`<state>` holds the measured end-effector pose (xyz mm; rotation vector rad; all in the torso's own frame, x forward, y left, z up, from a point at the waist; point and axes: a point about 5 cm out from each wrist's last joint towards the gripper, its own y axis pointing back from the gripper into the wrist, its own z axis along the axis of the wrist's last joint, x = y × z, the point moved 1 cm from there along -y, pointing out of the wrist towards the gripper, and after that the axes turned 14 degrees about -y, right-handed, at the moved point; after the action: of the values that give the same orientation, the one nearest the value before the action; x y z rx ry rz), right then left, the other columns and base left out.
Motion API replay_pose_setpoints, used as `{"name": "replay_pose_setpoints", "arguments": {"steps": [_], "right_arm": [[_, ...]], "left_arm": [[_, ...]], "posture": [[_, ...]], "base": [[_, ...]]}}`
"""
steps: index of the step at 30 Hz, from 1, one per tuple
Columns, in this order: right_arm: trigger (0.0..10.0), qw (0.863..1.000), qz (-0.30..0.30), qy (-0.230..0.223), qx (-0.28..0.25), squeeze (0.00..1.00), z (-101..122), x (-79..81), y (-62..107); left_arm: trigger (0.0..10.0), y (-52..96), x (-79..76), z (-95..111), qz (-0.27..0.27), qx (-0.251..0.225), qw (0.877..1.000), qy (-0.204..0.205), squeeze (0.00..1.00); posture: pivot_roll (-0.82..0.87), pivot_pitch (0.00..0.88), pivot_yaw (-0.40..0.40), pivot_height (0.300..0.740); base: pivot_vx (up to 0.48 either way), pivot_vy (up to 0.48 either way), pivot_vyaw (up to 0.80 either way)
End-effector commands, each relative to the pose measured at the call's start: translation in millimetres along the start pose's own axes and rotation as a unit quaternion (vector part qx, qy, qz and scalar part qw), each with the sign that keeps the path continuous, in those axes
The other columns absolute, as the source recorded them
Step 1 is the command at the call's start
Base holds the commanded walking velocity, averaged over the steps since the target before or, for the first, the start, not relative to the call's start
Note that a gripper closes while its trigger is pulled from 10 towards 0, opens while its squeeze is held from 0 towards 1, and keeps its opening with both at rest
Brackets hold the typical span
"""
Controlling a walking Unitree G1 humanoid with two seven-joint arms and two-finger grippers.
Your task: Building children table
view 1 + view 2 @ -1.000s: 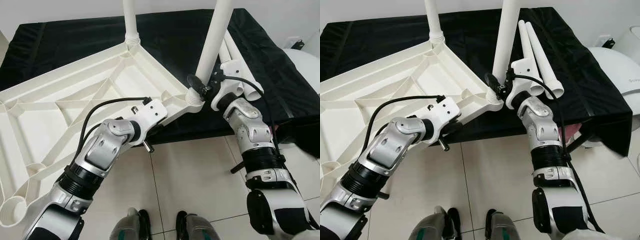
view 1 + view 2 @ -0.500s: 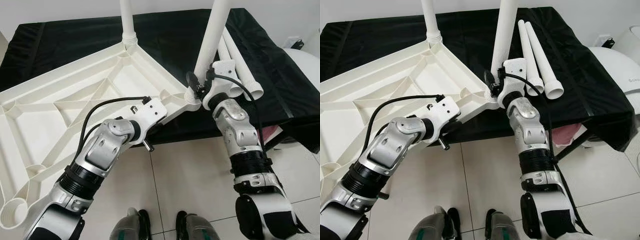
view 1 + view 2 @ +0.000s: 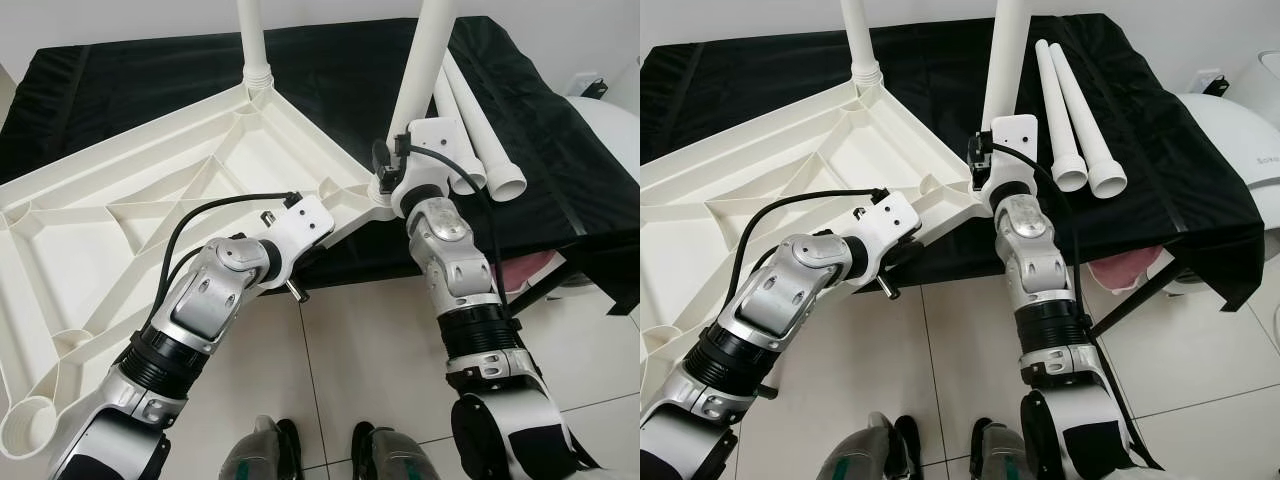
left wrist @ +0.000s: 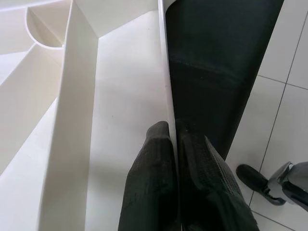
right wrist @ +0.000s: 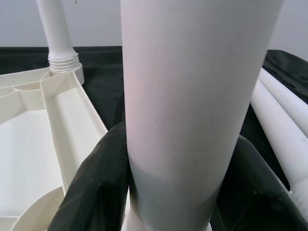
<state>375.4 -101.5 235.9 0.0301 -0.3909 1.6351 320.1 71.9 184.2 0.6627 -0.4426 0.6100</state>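
The white plastic tabletop (image 3: 120, 220) lies upside down, partly on a black-covered surface and partly hanging over the floor. One white leg (image 3: 252, 40) stands in its far corner socket. A second leg (image 3: 428, 50) stands in the near right corner socket (image 3: 385, 195). My right gripper (image 5: 179, 137) is shut on this second leg just above the socket, one black finger (image 5: 96, 178) on each side. My left gripper (image 4: 172, 131) is shut on the tabletop's thin front rim (image 4: 166, 72). Two loose legs (image 3: 1075, 100) lie side by side on the cloth to the right.
The black cloth (image 3: 120, 80) covers a low surface that ends at a front edge above white floor tiles (image 3: 350, 340). A white rounded object (image 3: 1240, 130) stands at far right, with something pink (image 3: 1120, 270) and a black strut (image 3: 1135, 298) under the cloth's edge. My feet (image 3: 320, 450) are below.
My right wrist has swung leftward from beside the near leg to directly in front of it, with the forearm following. The left arm and tabletop have stayed put.
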Motion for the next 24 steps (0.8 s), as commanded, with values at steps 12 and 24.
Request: {"name": "replay_pose_setpoints", "arguments": {"steps": [12, 24], "right_arm": [[10.0, 0.999, -0.030, 0.004, -0.014, 1.00, 4.2, 2.0, 3.2], [10.0, 1.000, 0.009, -0.006, 0.005, 0.00, 6.5, -9.3, 1.4]], "left_arm": [[10.0, 0.9, -2.2, 4.7, 0.005, -0.008, 1.000, -0.014, 0.00], [10.0, 0.1, -5.1, 5.0, 0.003, -0.009, 1.000, -0.014, 0.00]], "posture": [[-0.09, 0.141, 0.010, 0.740], [-0.09, 0.134, 0.001, 0.740]], "base": [[0.000, 0.000, 0.00], [0.000, 0.000, 0.00]]}}
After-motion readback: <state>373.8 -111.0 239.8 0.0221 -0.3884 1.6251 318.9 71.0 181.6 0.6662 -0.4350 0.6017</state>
